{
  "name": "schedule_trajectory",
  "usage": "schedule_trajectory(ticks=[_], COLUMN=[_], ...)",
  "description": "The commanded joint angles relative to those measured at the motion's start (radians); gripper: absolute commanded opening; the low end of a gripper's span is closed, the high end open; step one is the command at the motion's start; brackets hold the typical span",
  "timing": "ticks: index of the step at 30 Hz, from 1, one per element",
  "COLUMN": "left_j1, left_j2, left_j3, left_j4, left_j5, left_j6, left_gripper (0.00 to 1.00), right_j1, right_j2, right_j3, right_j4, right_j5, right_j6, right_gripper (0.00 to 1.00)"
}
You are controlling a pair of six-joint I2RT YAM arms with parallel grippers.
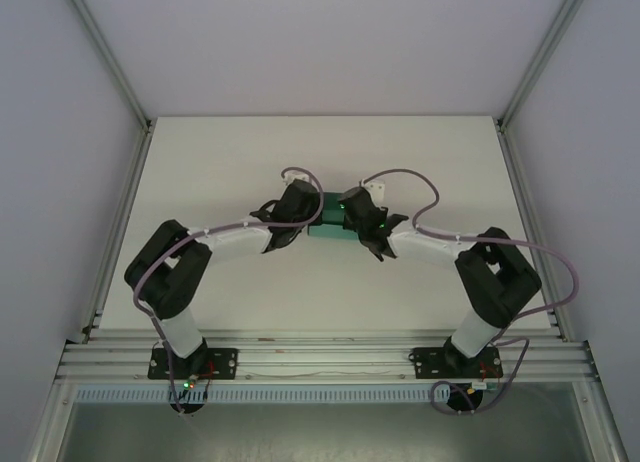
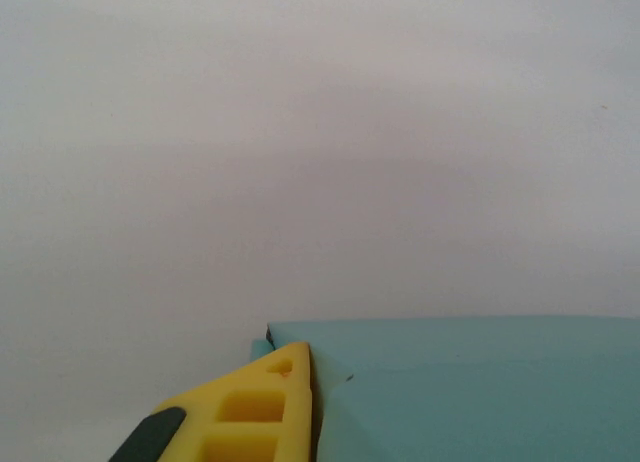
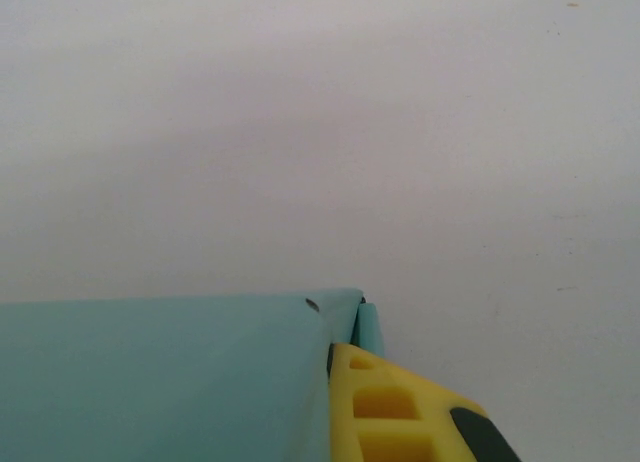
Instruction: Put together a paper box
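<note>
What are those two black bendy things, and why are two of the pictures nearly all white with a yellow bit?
The bendy things are two robot arms, bolted to the near edge of a white table. The big picture comes from a camera above and behind them. At the tips are the left gripper and the right gripper, like two-finger hands. Between them sits a teal-green paper box, and both grippers meet at it.

The other two pictures come from tiny cameras on the wrists. The yellow bit is a finger of the left gripper, right against the box. The right wrist camera shows its own yellow finger against the box too. I can't tell whether either gripper is clamped.
</note>
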Motion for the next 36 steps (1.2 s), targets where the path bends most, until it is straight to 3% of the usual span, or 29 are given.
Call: schedule_trajectory(ticks=[1, 5, 9, 12, 15, 16, 19, 24, 27, 32, 36], left_j1=[-0.056, -0.060, -0.060, -0.060, -0.060, -0.060, -0.059, -0.043, 0.006, 0.132, 0.169], left_j2=[-0.042, -0.080, -0.129, -0.173, -0.228, -0.249, -0.308, -0.401, -0.439, -0.421, -0.320], left_j3=[-0.065, -0.080, -0.092, -0.095, -0.098, -0.097, -0.095, -0.058, -0.047, -0.083, -0.070], left_j4=[0.109, 0.072, 0.037, -0.007, -0.068, -0.091, -0.166, -0.356, -0.412, -0.323, -0.267], left_j5=[0.174, 0.195, 0.189, 0.174, 0.146, 0.143, 0.106, -0.053, -0.062, 0.140, 0.295], left_j6=[-0.001, 0.002, -0.005, -0.008, -0.018, -0.020, -0.031, -0.126, -0.167, -0.220, -0.219], left_gripper=[0.14, 0.24, 0.41, 0.60, 0.94, 1.00, 1.00, 1.00, 1.00, 1.00, 1.00], right_j1=[0.068, 0.082, 0.091, 0.097, 0.107, 0.111, 0.118, 0.126, 0.131, 0.147, 0.168], right_j2=[-0.005, -0.036, -0.073, -0.085, -0.086, -0.083, -0.079, -0.088, -0.095, -0.079, -0.067], right_j3=[-0.047, -0.106, -0.160, -0.179, -0.182, -0.181, -0.185, -0.207, -0.220, -0.225, -0.225], right_j4=[0.035, 0.038, 0.063, 0.071, 0.072, 0.071, 0.077, 0.105, 0.131, 0.156, 0.163], right_j5=[-0.075, -0.024, -0.009, -0.003, 0.019, 0.028, 0.044, 0.066, 0.067, 0.101, 0.133], right_j6=[-0.045, -0.048, -0.055, -0.059, -0.063, -0.066, -0.068, -0.072, -0.081, -0.096, -0.102], right_gripper=[0.00, 0.00, 0.00, 0.00, 0.00, 0.00, 0.00, 0.00, 0.01, 0.02, 0.05])
